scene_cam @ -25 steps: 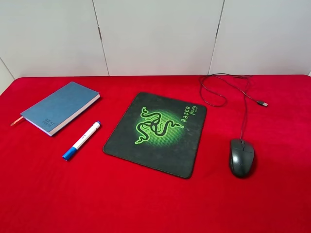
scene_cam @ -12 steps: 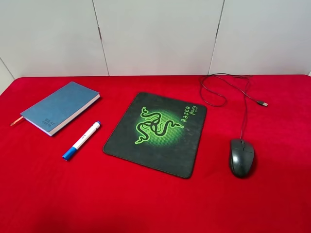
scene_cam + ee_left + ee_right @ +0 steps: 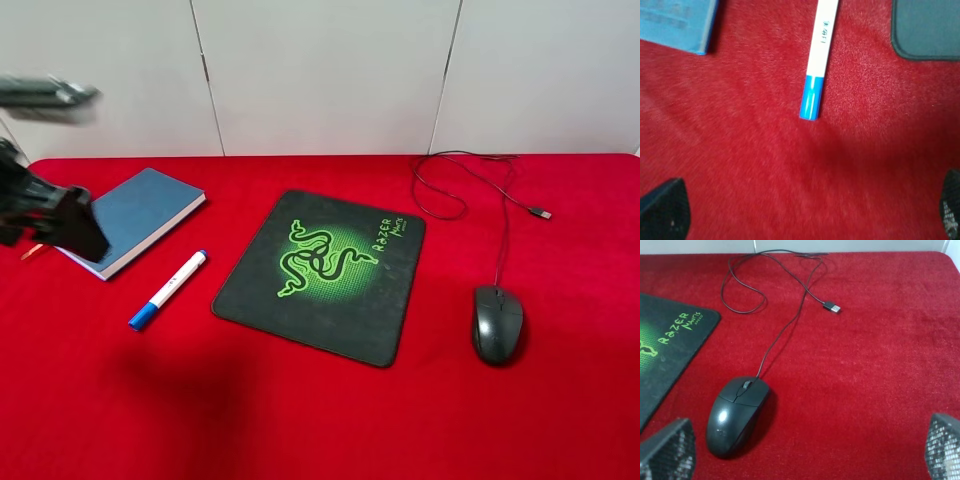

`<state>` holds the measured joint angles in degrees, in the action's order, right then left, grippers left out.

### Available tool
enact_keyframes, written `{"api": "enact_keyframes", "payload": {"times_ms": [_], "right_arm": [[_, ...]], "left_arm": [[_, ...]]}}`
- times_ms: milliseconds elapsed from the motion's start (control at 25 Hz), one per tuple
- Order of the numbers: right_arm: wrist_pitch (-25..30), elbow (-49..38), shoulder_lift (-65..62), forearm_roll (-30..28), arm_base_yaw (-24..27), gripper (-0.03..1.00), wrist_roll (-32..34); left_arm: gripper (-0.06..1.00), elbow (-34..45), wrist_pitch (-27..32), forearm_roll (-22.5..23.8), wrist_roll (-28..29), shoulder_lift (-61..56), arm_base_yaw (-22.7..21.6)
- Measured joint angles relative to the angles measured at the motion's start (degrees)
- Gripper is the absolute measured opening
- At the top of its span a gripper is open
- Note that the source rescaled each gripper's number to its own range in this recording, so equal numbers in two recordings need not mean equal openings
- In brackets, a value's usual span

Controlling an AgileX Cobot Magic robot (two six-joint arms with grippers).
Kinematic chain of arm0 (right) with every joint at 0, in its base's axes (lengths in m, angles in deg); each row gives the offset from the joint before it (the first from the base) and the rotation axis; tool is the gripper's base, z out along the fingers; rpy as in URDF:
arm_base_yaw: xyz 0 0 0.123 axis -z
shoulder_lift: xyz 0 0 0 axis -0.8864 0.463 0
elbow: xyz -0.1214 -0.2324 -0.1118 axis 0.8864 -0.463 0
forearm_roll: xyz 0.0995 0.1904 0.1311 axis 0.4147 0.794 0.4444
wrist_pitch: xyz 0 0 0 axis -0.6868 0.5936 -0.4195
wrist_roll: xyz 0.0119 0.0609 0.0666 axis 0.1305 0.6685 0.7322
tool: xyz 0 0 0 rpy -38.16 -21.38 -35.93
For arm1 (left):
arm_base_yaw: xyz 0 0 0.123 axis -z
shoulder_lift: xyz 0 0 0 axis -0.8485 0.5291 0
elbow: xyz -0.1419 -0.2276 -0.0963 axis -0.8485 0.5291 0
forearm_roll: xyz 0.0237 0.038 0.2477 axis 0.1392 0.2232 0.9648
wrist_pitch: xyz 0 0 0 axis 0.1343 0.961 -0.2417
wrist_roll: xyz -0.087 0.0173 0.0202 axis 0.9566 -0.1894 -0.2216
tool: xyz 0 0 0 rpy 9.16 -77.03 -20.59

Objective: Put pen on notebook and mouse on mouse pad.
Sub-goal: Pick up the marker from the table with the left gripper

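Observation:
The white pen (image 3: 168, 290) with its blue cap lies on the red cloth between the slate-blue notebook (image 3: 145, 210) and the black Razer mouse pad (image 3: 325, 275). My left arm (image 3: 62, 222), blurred, hangs over the notebook's left end. In the left wrist view the left gripper (image 3: 807, 207) is open above the cloth, just short of the pen's blue cap (image 3: 810, 102). The black mouse (image 3: 497, 323) rests right of the pad. The right gripper (image 3: 805, 450) stands open, with the mouse (image 3: 736, 415) near one fingertip (image 3: 667, 450).
The mouse's thin black cable (image 3: 470, 185) loops toward the back of the table and ends in a USB plug (image 3: 540, 213). The red cloth (image 3: 320, 420) covers the whole table. A white panelled wall stands behind.
My left arm has swung into the high view at the far left, over the notebook's end. Pen, notebook, pad and mouse have not moved.

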<state>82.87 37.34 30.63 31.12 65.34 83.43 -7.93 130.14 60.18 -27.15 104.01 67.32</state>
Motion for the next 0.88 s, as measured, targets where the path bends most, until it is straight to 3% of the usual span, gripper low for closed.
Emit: {"api": "enact_keyframes", "payload": {"times_ms": [480, 880], "right_arm": [[0.0, 0.0, 0.0, -0.02, 0.0, 1.0, 0.0], [0.0, 0.0, 0.0, -0.02, 0.0, 1.0, 0.0]], "left_arm": [[1.0, -0.1, -14.37, -0.58, -0.05, 20.6, 4.02], [1.0, -0.1, -19.0, -2.85, -2.14, 25.82, 4.08]]}}
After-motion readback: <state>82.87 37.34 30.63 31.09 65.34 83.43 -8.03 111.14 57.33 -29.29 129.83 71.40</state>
